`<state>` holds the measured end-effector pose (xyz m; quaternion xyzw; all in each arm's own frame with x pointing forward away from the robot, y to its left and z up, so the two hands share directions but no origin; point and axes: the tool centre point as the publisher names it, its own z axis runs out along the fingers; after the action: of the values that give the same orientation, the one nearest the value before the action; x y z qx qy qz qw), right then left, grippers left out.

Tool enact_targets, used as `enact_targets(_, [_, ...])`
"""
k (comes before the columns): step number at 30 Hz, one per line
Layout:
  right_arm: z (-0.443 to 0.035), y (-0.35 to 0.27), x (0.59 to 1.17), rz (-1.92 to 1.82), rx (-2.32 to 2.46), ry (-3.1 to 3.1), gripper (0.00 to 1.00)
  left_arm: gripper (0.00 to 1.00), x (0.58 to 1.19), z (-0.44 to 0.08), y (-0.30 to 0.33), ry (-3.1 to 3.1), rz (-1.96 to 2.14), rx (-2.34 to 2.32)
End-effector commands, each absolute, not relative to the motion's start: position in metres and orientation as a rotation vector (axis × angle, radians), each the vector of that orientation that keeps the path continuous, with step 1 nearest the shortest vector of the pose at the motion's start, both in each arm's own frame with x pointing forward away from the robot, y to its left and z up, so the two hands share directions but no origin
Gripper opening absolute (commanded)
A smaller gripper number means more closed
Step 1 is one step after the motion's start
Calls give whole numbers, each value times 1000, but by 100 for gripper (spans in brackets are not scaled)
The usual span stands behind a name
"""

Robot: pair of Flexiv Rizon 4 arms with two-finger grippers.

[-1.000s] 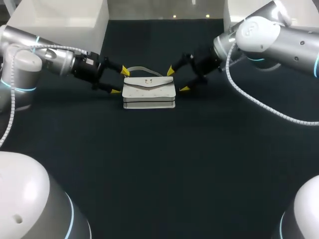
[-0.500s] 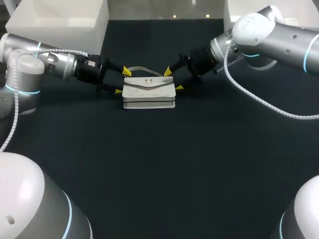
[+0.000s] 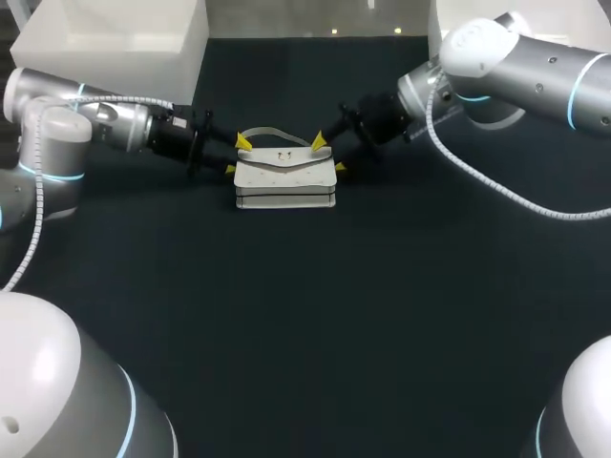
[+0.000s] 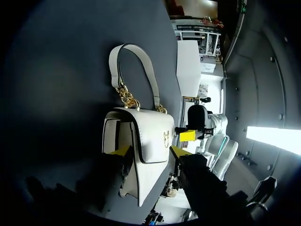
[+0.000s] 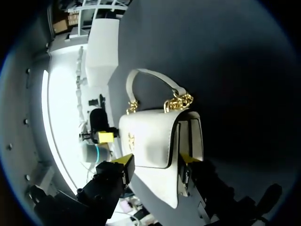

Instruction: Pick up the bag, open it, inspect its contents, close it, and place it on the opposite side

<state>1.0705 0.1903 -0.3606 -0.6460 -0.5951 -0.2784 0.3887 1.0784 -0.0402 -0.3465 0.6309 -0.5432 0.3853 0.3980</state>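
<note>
A white handbag (image 3: 284,176) with a gold chain and a short handle (image 3: 267,132) stands upright on the dark table, its flap closed. My left gripper (image 3: 237,156) is at the bag's left end and my right gripper (image 3: 329,155) at its right end. Each is open and straddles the bag's thickness with its yellow tips close to the faces. In the left wrist view the bag (image 4: 146,136) fills the gap of the left gripper (image 4: 149,151). In the right wrist view the bag (image 5: 150,136) stands the same way between the tips of the right gripper (image 5: 155,161).
A white box (image 3: 115,38) stands at the table's back left corner and another white block (image 3: 449,19) at the back right. The dark tabletop (image 3: 305,315) stretches wide in front of the bag.
Both grippers have moved in onto the bag's ends and narrowed from wide open. The bag has not moved.
</note>
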Motion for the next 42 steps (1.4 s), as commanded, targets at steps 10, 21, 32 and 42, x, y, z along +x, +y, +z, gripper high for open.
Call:
enact_targets(10, [-372,193,1071,-665,-1593,-1491,55,27,1085,-359,-40,-1337,974,1599])
enact_targets(21, [-379,193,1067,-666,-1593,-1457,0,0,1082,-361,-40,-1360,972,1600])
enact_targets(32, [-369,187,1066,-776,-1590,-1407,49,30,1079,-352,-38,-1393,1011,1567])
enact_targets(42, [-377,187,1067,-804,-1580,-1347,47,27,1083,-366,-38,-1364,1013,1582])
